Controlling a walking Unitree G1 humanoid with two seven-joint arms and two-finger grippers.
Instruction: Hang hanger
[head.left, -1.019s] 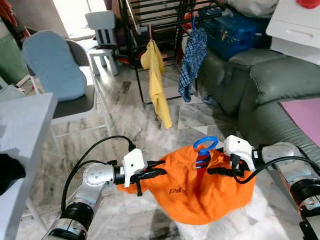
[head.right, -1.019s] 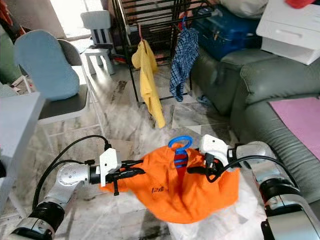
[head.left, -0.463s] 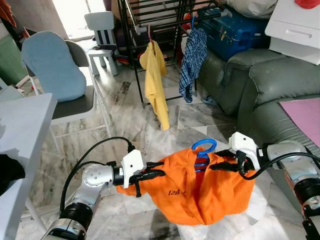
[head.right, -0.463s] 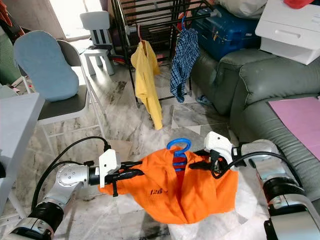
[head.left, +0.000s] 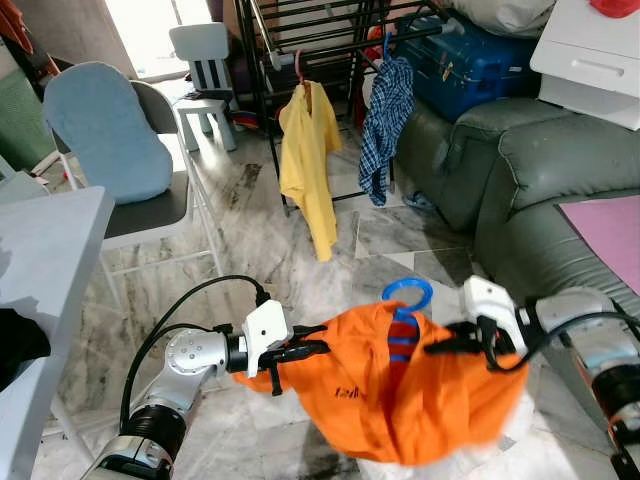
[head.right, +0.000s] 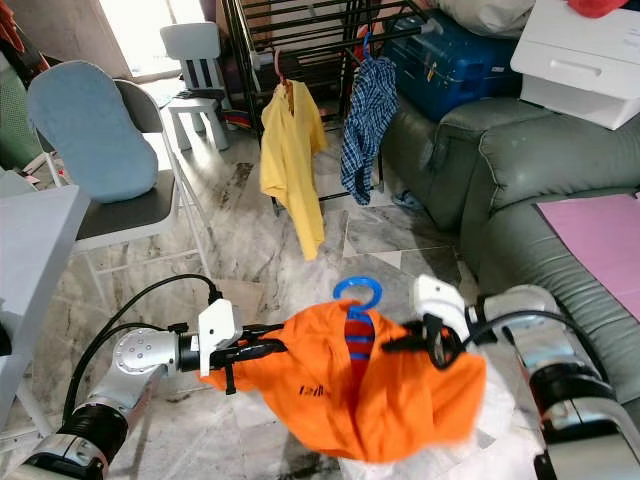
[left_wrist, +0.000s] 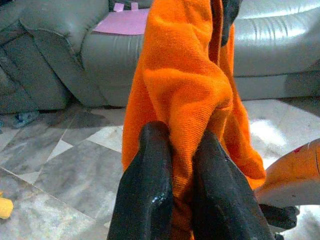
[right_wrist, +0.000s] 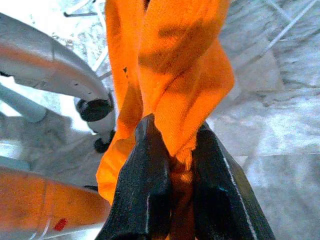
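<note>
Holding the orange cloth shirt (head.left: 400, 385) stretched between my hands, left hand (head.left: 300, 352) and right hand (head.left: 455, 345) each pinching a shoulder, its blue plastic hanger (head.left: 405, 300) hook points up; the black metal drying rack (head.left: 300, 40) stands well ahead.

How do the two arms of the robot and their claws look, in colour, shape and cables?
Both arms are silver metal with rounded joints and dark ribbed bands. Each wrist carries a white angular housing, and a black cable loops from it back along the arm. The left claw and the right claw each have two long, glossy black fingers with rounded tips.
</note>
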